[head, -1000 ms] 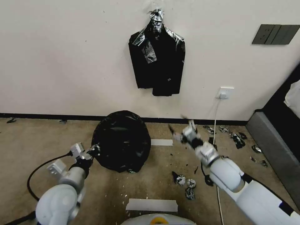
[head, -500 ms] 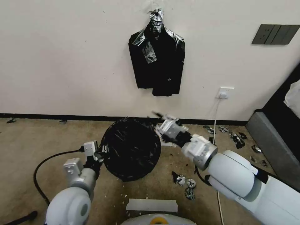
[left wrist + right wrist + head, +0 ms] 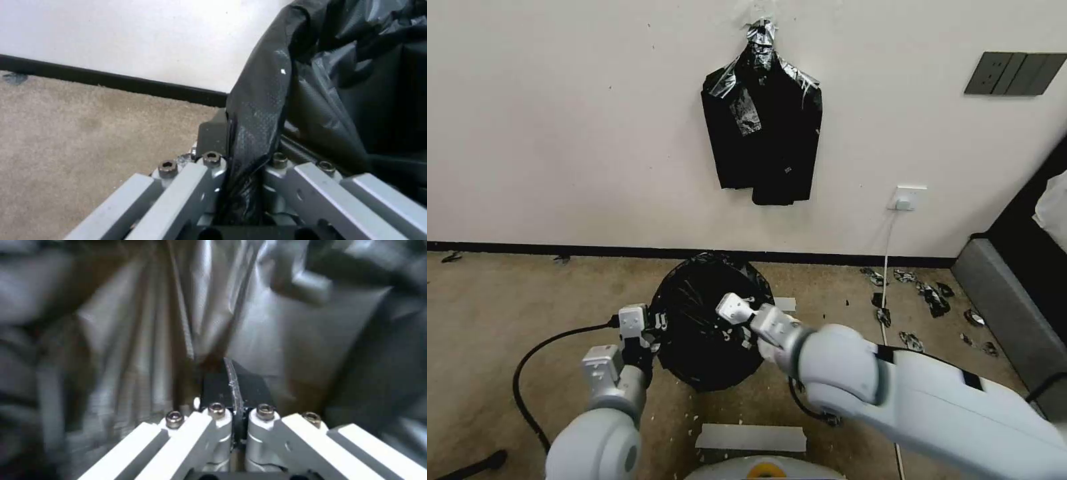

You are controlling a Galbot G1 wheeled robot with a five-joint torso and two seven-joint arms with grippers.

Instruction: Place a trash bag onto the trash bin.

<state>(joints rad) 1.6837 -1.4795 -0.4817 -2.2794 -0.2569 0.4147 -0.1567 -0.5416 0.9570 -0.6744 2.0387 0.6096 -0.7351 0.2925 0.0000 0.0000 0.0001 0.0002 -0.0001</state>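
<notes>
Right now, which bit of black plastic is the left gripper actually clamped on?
The trash bag on the floor: the left gripper pinches its edge. The thick bundle hangs on the wall, and the torn scraps lie to the right.

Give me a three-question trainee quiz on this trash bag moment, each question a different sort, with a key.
1. True or false: the left gripper is shut on the trash bag.
2. The bundle of black bags hangs on: A) the wall, B) the grey bench, C) the right arm.
3. Fill in: the right gripper, jaws closed, sits amid the folds of the ____.
Key: 1 true; 2 A; 3 trash bag.
</notes>
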